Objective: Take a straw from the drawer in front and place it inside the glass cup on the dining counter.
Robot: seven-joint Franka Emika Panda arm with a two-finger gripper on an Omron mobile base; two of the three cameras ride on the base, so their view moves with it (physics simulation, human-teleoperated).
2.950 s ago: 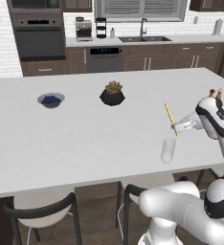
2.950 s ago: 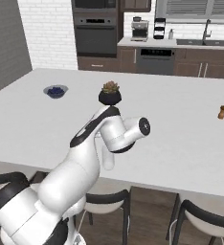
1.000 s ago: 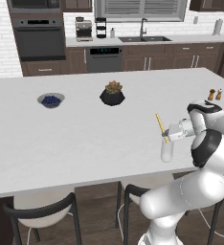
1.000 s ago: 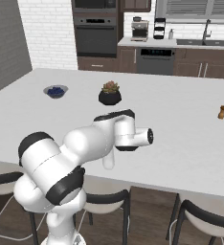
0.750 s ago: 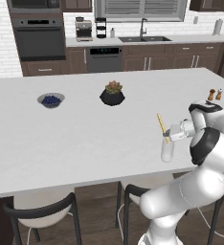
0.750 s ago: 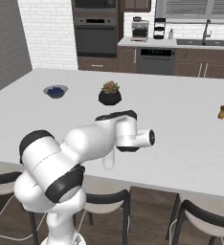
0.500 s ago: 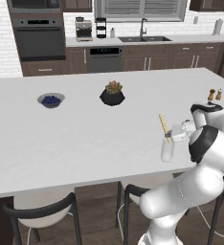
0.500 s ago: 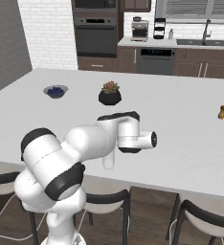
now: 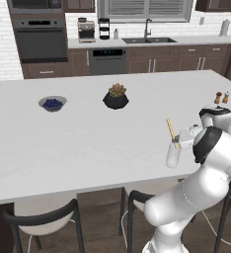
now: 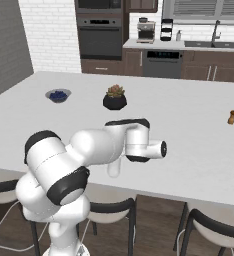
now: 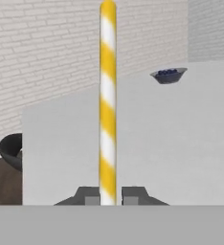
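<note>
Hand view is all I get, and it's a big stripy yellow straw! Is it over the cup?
Observer: Yes. In the left base view the straw slants, and its lower end is at the rim of the glass cup. I cannot tell if it is inside.
Operator: Where is the cup standing?
Observer: Upright, near the front edge of the dining counter, close to the robot.
Operator: Is anything near it that I can't see?
Observer: Two small brown shakers stand farther back, apart from the cup.
</note>
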